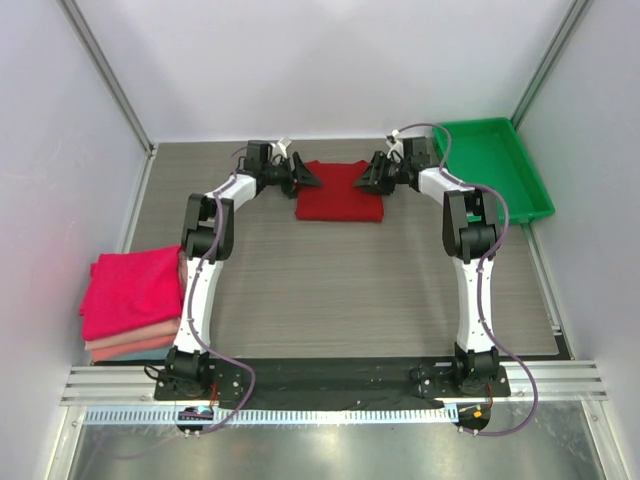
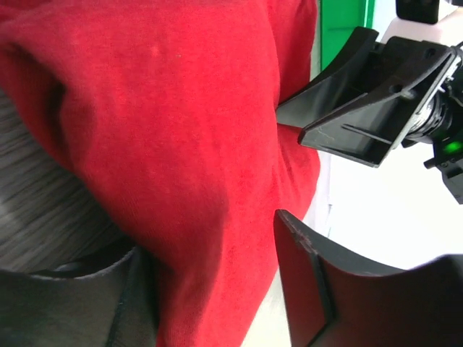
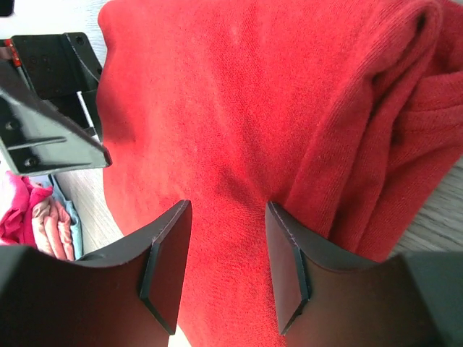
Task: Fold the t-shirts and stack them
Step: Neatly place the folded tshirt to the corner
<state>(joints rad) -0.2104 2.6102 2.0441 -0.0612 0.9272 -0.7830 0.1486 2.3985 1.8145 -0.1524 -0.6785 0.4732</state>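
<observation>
Close under the left wrist camera: black fingers (image 2: pixel 340 289) of left gripper (image 2: pixel 210 238), spread wide, with crimson t-shirt (image 2: pixel 166 130) bunched in the gap between them and not clamped. Much the same at right gripper (image 3: pixel 228 206): fingers (image 3: pixel 163 267) parted over red cloth, thick folded layers just to one side. From above, crimson t-shirt (image 1: pixel 340 192) folded into a rectangle at far centre of grey wood-grain worktop (image 1: pixel 350 290), left gripper (image 1: pixel 305 177) at its far left corner, right gripper (image 1: pixel 372 180) at its far right corner, facing each other. At near left edge, stack of folded t-shirts (image 1: pixel 130 300): magenta-pink on top, salmon and grey-blue beneath. At far right corner, green plastic tray (image 1: pixel 495 165).
</observation>
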